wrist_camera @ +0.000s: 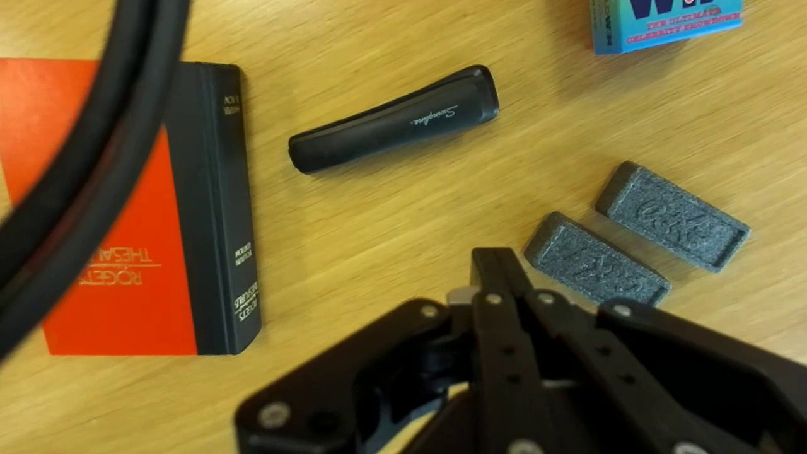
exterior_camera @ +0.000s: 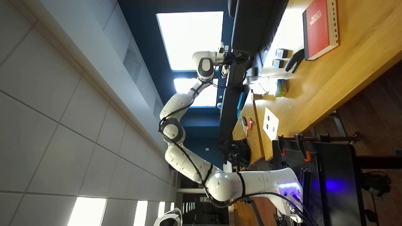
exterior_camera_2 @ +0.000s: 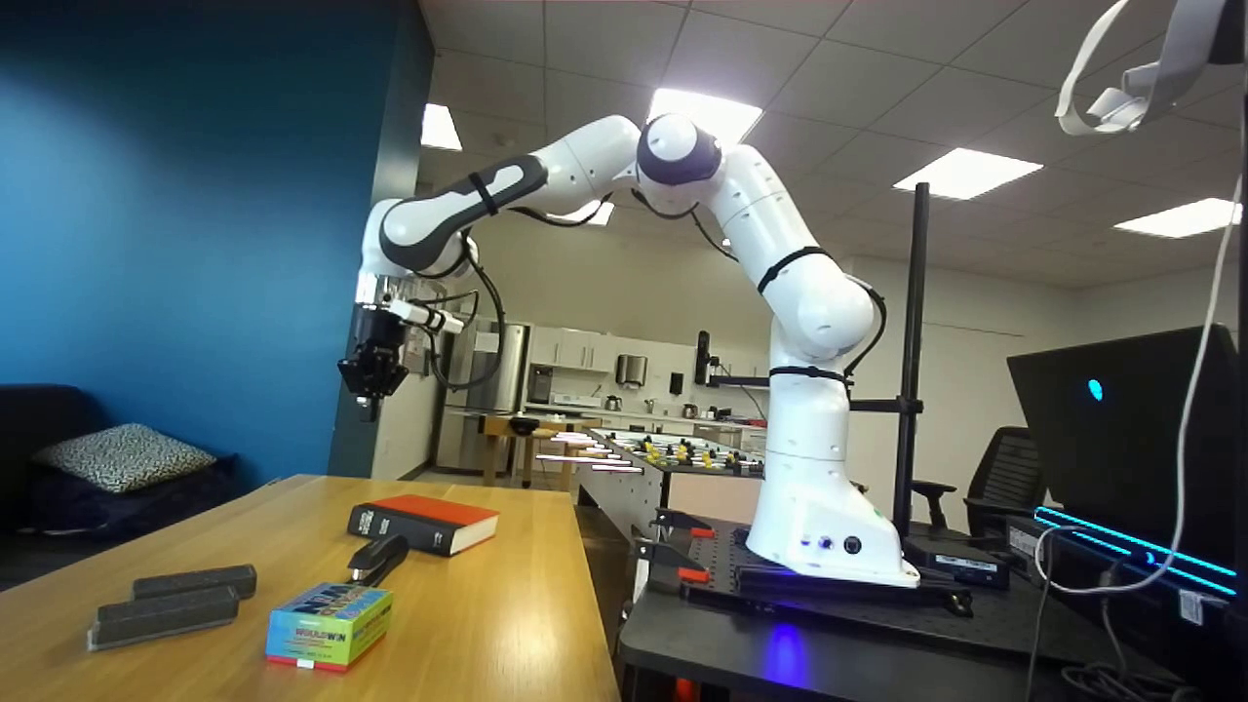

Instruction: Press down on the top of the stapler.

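Structurally, the work surface is a wooden desk (exterior_camera_2: 507, 604) beside a blue wall (exterior_camera_2: 214, 244). The room also contains a couch (exterior_camera_2: 44, 419) with a patterned cushion (exterior_camera_2: 125, 458), white cabinets (exterior_camera_2: 575, 349) and ceiling lights (exterior_camera_2: 967, 174). The robot base (exterior_camera_2: 819, 546) is mounted on a black stand (exterior_camera_2: 712, 639) next to the desk. A laptop (exterior_camera_2: 1121, 439) is located on the side of the base away from the desk.

The arm (exterior_camera_2: 819, 302) rises from the base, bends at the elbow and reaches out toward the desk, with the wrist directed downward. The pincer (exterior_camera_2: 369, 405) hangs in the air, well apart from the things below. Its fingers (wrist_camera: 510, 328) are pressed together.

The stapler (wrist_camera: 394, 123) lies on the desk, top upward, between the book (wrist_camera: 161, 217) and the box (wrist_camera: 668, 25), apart from both. One end points toward the book's spine. Two grey erasers (wrist_camera: 671, 214) lie just beside each other, near the stapler. In the wrist view, the pincer covers part of the lower eraser's edge, and black cables (wrist_camera: 139, 135) pass in front of the book; the stapler's top is fully exposed. In an exterior view, a sheet of paper (exterior_camera: 270, 123) lies on the desk.
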Controlling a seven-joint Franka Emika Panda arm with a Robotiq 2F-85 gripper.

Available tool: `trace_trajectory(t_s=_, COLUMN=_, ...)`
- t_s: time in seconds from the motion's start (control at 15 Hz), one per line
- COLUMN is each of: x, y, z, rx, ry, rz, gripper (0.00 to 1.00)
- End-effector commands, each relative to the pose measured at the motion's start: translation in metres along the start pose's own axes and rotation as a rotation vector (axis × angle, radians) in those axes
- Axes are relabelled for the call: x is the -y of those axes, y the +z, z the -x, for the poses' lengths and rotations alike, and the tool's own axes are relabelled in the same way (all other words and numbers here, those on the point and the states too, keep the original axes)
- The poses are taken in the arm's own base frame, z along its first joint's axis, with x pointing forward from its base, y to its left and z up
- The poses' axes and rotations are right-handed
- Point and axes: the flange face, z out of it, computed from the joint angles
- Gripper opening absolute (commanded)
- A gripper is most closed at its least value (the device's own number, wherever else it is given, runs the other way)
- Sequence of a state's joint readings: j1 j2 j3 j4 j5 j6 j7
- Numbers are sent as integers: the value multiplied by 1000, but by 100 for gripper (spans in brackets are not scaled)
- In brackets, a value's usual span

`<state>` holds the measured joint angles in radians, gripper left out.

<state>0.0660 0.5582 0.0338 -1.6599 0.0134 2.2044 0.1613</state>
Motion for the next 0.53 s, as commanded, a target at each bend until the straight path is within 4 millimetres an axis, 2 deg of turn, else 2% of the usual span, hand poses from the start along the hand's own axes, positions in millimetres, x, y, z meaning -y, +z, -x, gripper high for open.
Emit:
trace_trajectory(t_s=0.0, x=-4, y=-8, z=-13, rx=12, ry=-11, rz=8, gripper=0)
trace_trajectory(t_s=0.47, x=-4, y=22, z=-16, rx=55, ry=-9, rz=8, gripper=0)
